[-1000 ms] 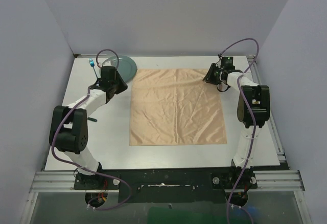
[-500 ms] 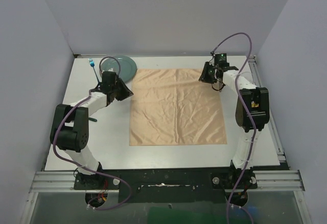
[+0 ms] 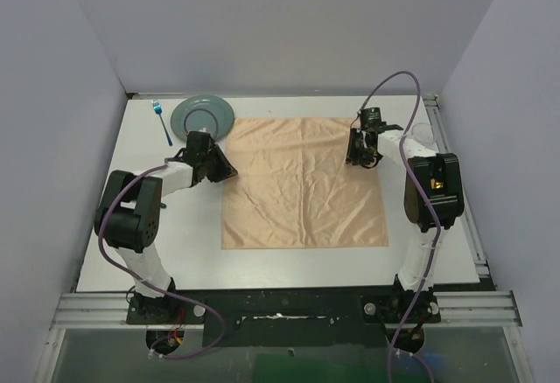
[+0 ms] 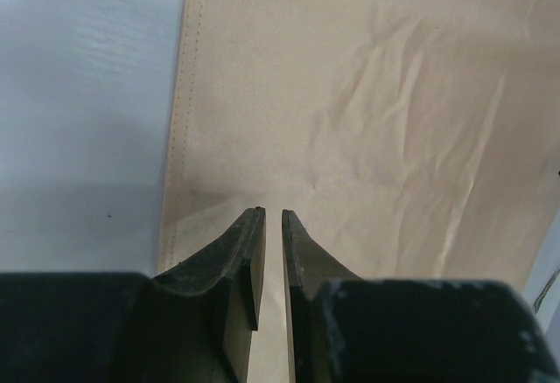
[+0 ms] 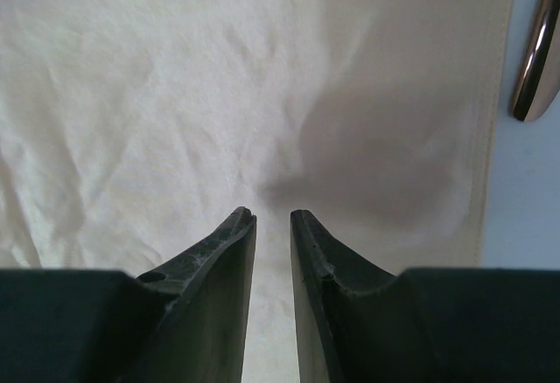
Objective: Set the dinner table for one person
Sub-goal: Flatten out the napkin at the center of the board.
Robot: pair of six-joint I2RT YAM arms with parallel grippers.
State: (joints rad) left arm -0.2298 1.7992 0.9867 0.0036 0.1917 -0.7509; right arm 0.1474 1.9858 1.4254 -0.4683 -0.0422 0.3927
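The dinner table is a white top with a peach-orange cloth spread flat in its middle. My left gripper hangs low over the cloth's left edge. In the left wrist view its tips stand a narrow gap apart with only cloth showing between them. My right gripper hovers over the cloth's far right part. Its tips are also slightly apart, empty, above the cloth.
A grey-green plate lies at the far left with a blue-handled utensil beside it. A shiny metal piece lies on the table just past the cloth's right hem. Something clear stands by the right rail.
My left gripper has swung from beside the plate to the cloth's left edge. My right gripper has come nearer, from the cloth's far right corner onto the cloth.
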